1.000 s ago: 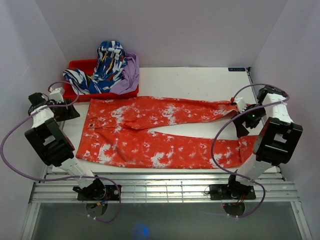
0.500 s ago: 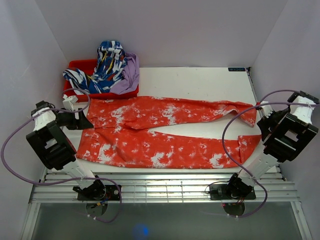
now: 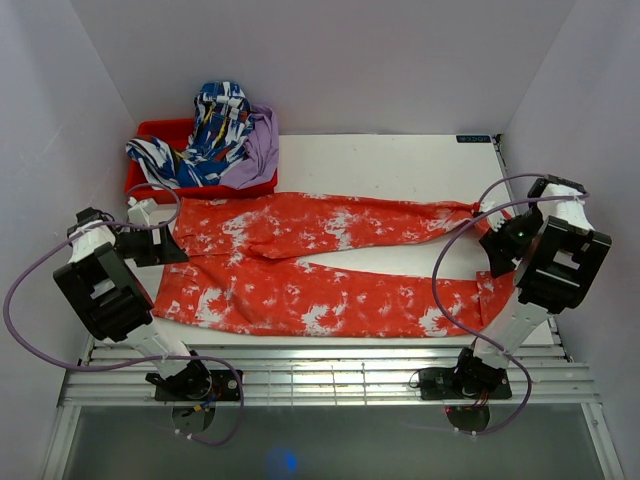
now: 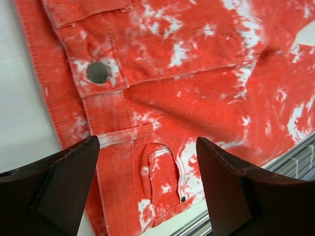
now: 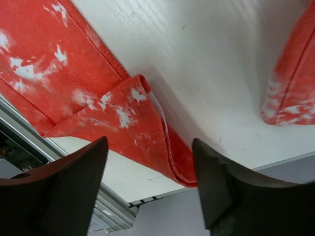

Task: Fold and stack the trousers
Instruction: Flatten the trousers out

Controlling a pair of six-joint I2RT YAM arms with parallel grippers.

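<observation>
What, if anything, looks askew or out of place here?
The hem of one leg of the trousers is folded back on itself near the right edge of the table instead of lying flat. Nothing else stands out.

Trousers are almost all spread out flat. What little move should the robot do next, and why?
Probably straighten the near leg's folded-back hem with the right gripper. The open left gripper hovers over the waistband, and the open right gripper over the near leg's curled hem. The trousers otherwise lie flat and unfolded, nothing held.
</observation>
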